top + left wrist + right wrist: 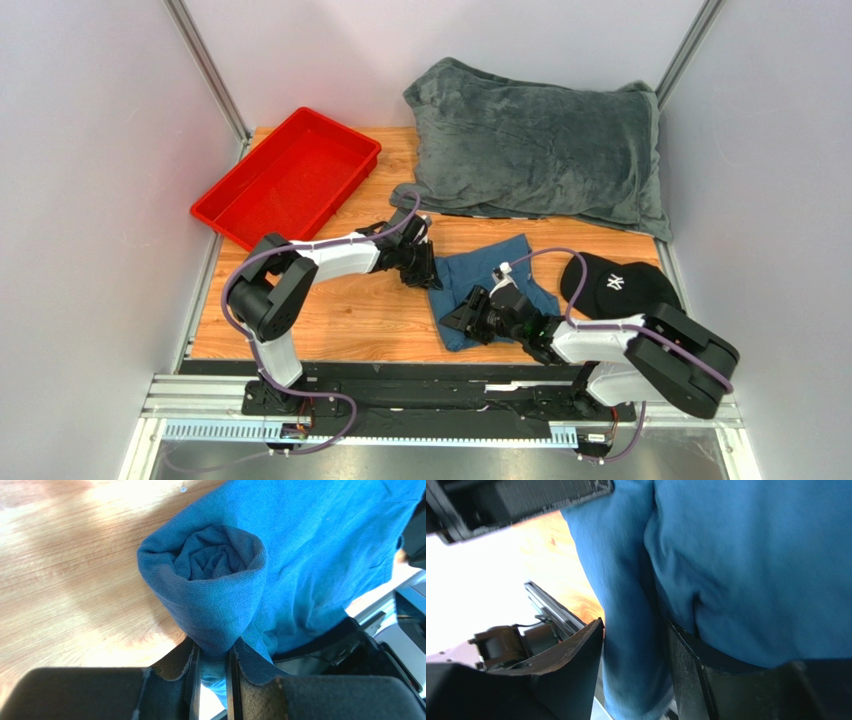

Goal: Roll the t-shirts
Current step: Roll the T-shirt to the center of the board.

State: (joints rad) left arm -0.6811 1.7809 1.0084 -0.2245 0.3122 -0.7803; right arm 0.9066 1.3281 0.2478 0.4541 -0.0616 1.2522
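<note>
A teal-blue t-shirt (497, 277) lies crumpled on the wooden table between my two grippers. In the left wrist view its end is bunched into a loose fold (212, 562) with crumpled cloth inside. My left gripper (213, 652) is shut on a pinch of cloth under that fold, and it sits at the shirt's left edge (421, 267). My right gripper (636, 626) stands open at the shirt's near edge (472, 318), with a thick fold of the t-shirt (631, 645) hanging between its fingers.
A red tray (215, 213) sits at the back left. A large grey plush blanket (540, 145) covers the back right. A black cap (615, 282) lies just right of the shirt, above my right arm. Walls close in on both sides.
</note>
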